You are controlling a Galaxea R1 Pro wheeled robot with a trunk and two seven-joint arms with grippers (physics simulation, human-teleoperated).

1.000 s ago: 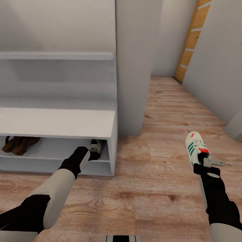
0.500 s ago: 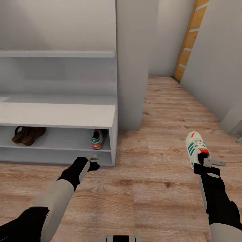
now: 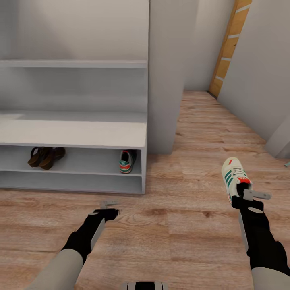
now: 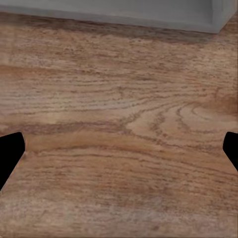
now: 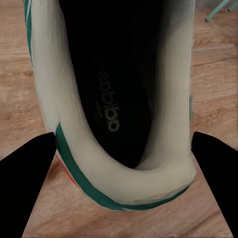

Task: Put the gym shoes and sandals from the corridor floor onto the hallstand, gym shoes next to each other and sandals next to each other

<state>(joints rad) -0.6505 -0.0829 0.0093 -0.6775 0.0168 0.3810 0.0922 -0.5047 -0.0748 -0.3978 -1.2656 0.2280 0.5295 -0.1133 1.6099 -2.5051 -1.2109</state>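
Note:
One white gym shoe (image 3: 127, 162) with teal stripes stands at the right end of the hallstand's (image 3: 72, 135) upper open tier. The two brown sandals (image 3: 46, 156) lie side by side further left on that tier. My left gripper (image 3: 108, 206) hangs open over the corridor floor (image 3: 177, 225) in front of the rack, with bare planks between its fingers (image 4: 10, 153). The second gym shoe (image 3: 233, 176) is held off the floor at the right, my right gripper (image 3: 247, 193) shut on its heel. The right wrist view looks into that shoe's dark opening (image 5: 114, 99).
A grey wall pillar (image 3: 163, 80) rises right of the rack. A floating shelf (image 3: 72, 63) runs above the rack's top. Beyond, the corridor leads to an orange wooden door (image 3: 227, 48). A small teal object (image 3: 286, 164) lies at the far right edge.
The view has backed away from the rack. My left gripper has come out of the tier, leaving the gym shoe on it, and now hangs over the floor. The right arm holds its shoe unchanged.

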